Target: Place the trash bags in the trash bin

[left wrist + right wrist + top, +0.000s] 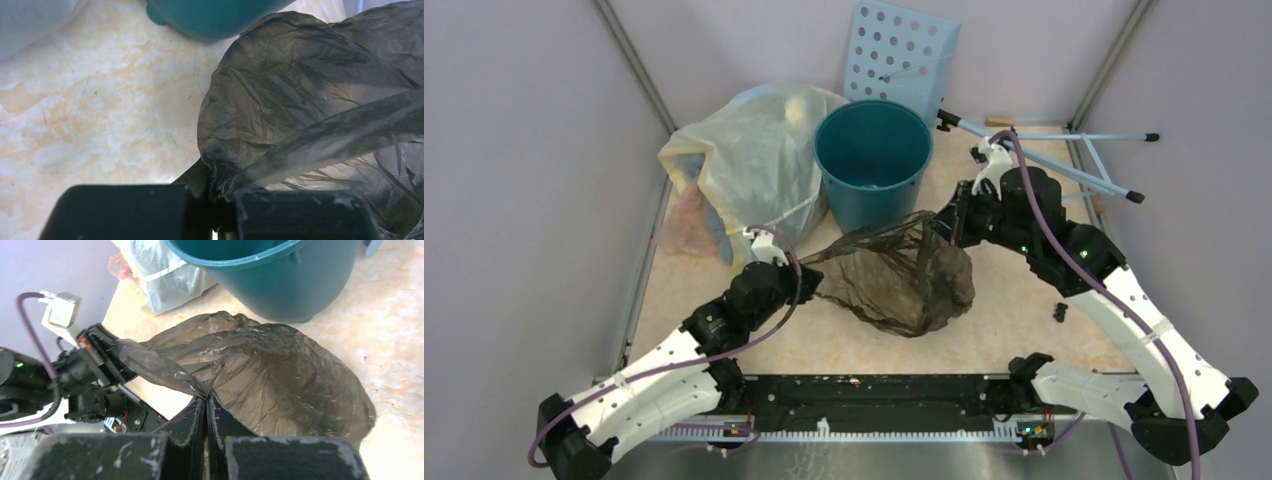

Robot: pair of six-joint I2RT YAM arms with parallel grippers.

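Note:
The dark grey crinkly trash bag (902, 282) hangs stretched between both grippers just in front of the teal trash bin (872, 160). My left gripper (808, 275) is shut on the bag's left rim; in the left wrist view the film (300, 100) bunches into the closed jaws (220, 195). My right gripper (940, 226) is shut on the bag's right rim; in the right wrist view its fingertips (206, 397) pinch the film (280, 375), with the bin (280, 275) beyond and the left gripper (107, 360) holding the far end.
A large pale yellowish stuffed bag (749, 165) leans left of the bin. A light blue perforated panel (899, 55) stands behind it. Pale blue rods (1064, 150) lie at the back right. A small black piece (1060, 311) lies on the table by the right arm.

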